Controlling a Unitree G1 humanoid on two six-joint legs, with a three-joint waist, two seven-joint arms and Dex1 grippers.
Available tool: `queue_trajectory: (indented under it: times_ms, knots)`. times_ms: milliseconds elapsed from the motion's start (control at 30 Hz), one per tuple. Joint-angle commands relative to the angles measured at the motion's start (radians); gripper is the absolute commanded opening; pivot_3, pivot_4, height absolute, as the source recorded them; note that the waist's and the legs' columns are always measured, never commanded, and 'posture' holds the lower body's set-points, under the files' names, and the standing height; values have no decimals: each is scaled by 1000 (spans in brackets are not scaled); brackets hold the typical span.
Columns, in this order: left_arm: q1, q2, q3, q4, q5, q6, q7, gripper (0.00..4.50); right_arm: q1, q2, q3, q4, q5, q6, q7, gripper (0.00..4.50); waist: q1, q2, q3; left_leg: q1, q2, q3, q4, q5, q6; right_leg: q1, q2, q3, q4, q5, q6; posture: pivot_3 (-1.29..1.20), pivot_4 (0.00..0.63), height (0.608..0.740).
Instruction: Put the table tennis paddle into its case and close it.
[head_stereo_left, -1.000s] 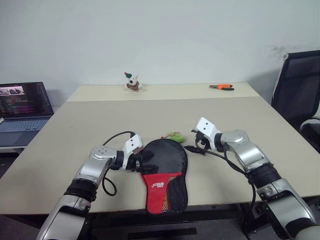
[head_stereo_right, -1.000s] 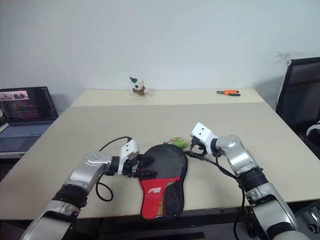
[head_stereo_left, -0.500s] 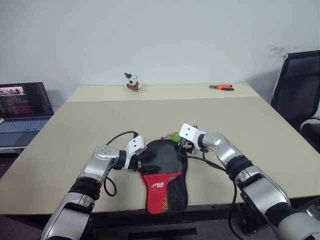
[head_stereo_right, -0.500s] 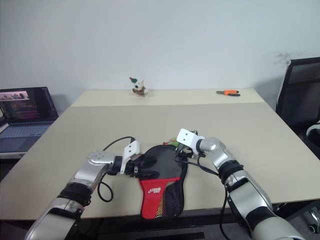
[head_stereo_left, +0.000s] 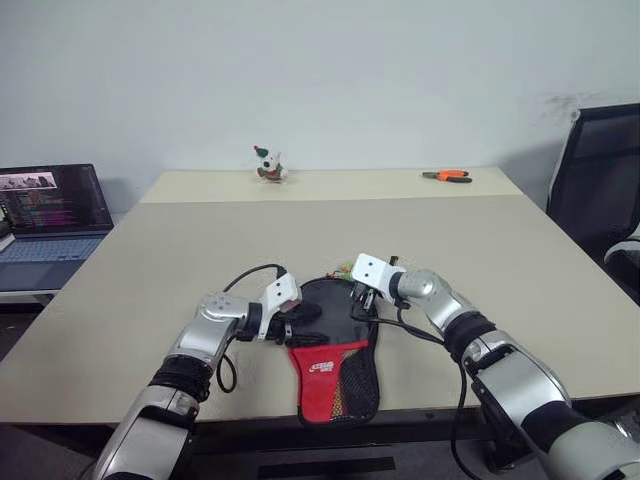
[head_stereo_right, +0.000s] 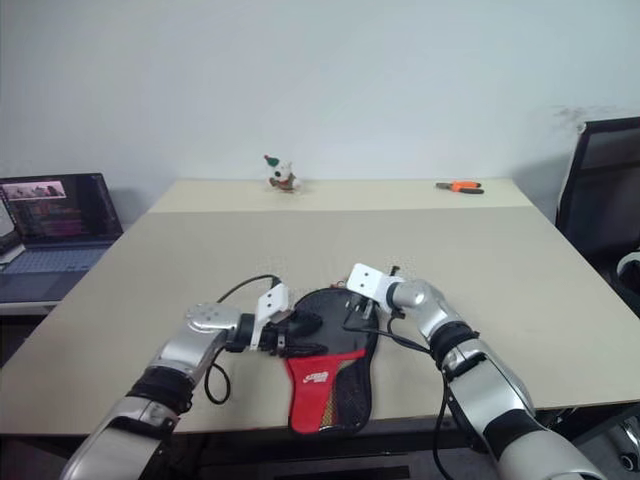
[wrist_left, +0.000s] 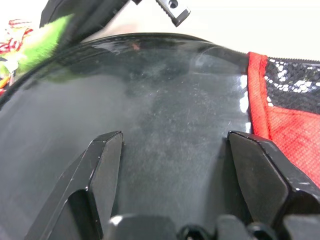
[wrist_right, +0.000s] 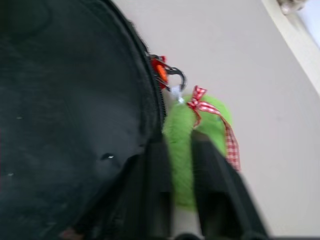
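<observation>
Case (head_stereo_left: 335, 345) lies flat near the table's (head_stereo_left: 150, 260) front edge, round end away from the robot, red panel and mesh toward it. Paddle not visible; presumably already inside. Left gripper (head_stereo_left: 297, 322) rests spread on the round black face, likely pinning the case against sliding. Right gripper (head_stereo_left: 360, 298), at the far right rim, is pressed together on the green charm (wrist_right: 189, 145) hanging by the zip, probably as a pull to close it.

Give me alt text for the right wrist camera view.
The right gripper is shut on a fuzzy green charm with a red-checked ribbon, clipped to the zip edge of the black case lying on the beige table.
</observation>
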Motion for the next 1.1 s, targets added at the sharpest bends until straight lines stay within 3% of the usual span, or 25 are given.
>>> queue_trajectory:
  times_ms: [33,433,700,1100]
  knots:
    - [-12,-19,-22,18,22,-17,-9,3665,-22,-16,-23,-37,5,8,20,16,0,0,0,0,0,0,0,0,0,0,0,0,0,0,0,0,150,740]
    - [-20,-56,-31,56,40,-40,-13,3665,1,-40,-52,-118,45,65,112,16,0,0,0,1,0,-1,0,0,0,0,0,0,0,0,0,0,150,740]
    - [-50,-82,-81,217,121,-146,2,3665,32,-43,-45,-180,39,90,114,16,1,0,-1,2,0,0,0,0,0,1,0,1,0,0,0,0,150,740]
    - [-63,-108,-113,323,160,-252,5,3665,231,-239,-75,-529,50,251,209,16,14,2,-3,13,-1,-3,0,0,0,18,0,-1,-6,-3,5,0,150,740]
